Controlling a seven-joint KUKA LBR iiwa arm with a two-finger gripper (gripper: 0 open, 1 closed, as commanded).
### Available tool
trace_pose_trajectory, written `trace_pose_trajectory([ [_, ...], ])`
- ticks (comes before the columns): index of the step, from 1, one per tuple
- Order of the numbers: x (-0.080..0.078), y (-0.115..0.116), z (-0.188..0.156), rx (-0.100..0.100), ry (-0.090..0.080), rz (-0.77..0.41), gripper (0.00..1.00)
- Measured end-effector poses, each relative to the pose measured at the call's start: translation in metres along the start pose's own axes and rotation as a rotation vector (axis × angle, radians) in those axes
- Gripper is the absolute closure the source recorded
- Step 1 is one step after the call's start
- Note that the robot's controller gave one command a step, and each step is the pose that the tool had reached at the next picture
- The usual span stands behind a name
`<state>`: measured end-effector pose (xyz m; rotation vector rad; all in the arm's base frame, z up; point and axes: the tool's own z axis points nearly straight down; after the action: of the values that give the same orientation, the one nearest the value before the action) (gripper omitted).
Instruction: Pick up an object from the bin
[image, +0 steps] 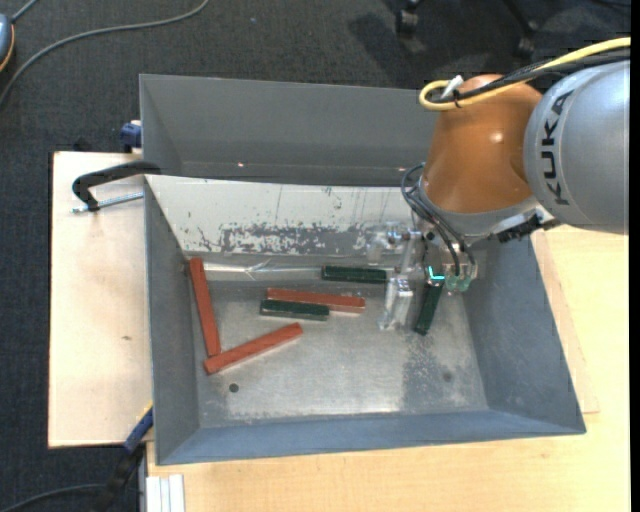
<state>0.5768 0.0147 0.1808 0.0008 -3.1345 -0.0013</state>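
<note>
Camera view: a steep dark green bar (427, 307) stands tilted at the right of the bin's floor, its top end up against the pincer (406, 312) and its bottom end near the floor. The pincer's silver fingers show below the arm's orange cover (478, 145). Just left of the pincer an upper green bar (353, 272) lies flat. Below and left of that, a middle red bar (315, 298) lies flat with a lower green bar (295, 309) touching its near side. Further left, a left red bar (203, 308) runs along the grey bin (300, 110) wall. A slanted red bar (253, 348) meets its lower end.
</note>
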Motion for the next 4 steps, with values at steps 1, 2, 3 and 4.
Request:
trace_pose_trajectory([
  [1, -0.018, 0.067, 0.114, -0.001, 0.000, -0.082, 0.00],
  [2, -0.010, 0.109, 0.078, -0.002, -0.016, -0.195, 0.00],
  [3, 0.008, 0.136, 0.076, 0.000, -0.008, -0.362, 0.00],
  [4, 0.021, 0.149, 0.111, 0.001, -0.004, -0.552, 0.00],
])
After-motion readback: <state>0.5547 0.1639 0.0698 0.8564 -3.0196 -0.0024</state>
